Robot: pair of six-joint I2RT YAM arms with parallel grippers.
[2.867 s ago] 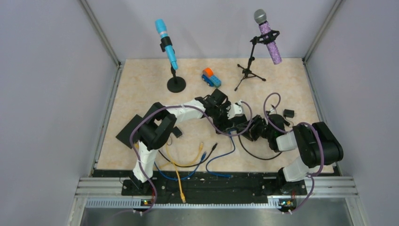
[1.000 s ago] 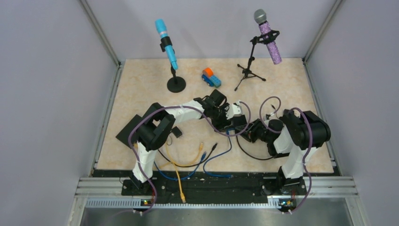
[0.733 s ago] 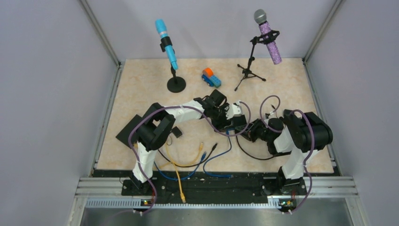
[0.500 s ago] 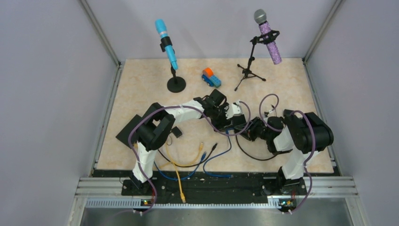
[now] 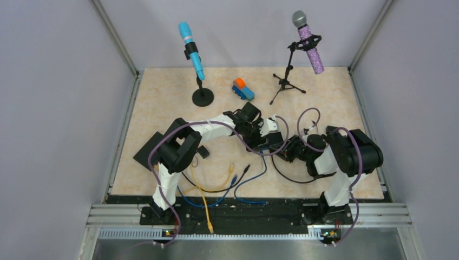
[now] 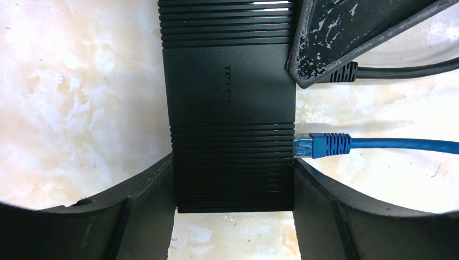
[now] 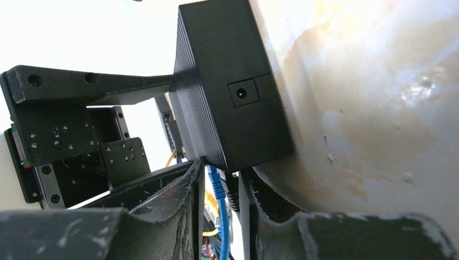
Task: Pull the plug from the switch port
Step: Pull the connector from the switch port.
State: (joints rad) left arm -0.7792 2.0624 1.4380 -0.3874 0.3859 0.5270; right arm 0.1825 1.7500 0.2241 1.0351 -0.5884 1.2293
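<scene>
The black switch lies flat on the marble table, and my left gripper is shut on its near end, a finger against each side. A blue plug sits in a port on the switch's right side. Farther along that side a black plug is partly covered by a finger of my right gripper. In the right wrist view the switch stands ahead. My right gripper is open by a narrow gap around the black plug, with the blue plug behind it. From above, both grippers meet mid-table.
A blue microphone on a round base and a purple microphone on a tripod stand at the back, with a toy truck between them. Loose yellow and blue cables lie near the front edge. A black plate is at the left.
My right arm has edged left toward the switch and its jaws have narrowed around the black plug. The left gripper has closed on the switch and the switch has not moved.
</scene>
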